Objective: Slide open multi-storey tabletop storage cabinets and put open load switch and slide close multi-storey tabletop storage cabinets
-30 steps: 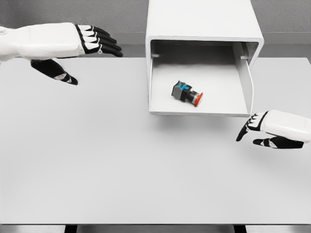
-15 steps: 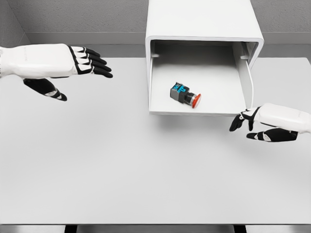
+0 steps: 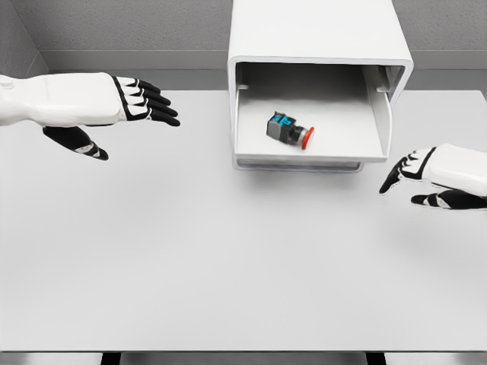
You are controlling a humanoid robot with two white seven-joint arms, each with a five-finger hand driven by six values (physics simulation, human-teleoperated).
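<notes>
A white storage cabinet (image 3: 319, 34) stands at the back of the table, its drawer (image 3: 304, 161) partly slid out. Inside the drawer lies the load switch (image 3: 289, 130), black and blue with a red button, on its side. My right hand (image 3: 415, 176) hovers just right of the drawer's front corner, apart from it, fingers relaxed and holding nothing. My left hand (image 3: 125, 114) floats above the table's left side, far from the cabinet, fingers stretched out and the thumb hanging below, empty.
The white table (image 3: 228, 258) spreads wide in front of the cabinet. A grey wall (image 3: 114, 26) runs behind it. The table's front edge shows at the bottom of the view.
The drawer has slid back into the cabinet by a good part, carrying the switch with it. My right hand rose to the drawer front, then drew off to the right. The left hand sank slightly.
</notes>
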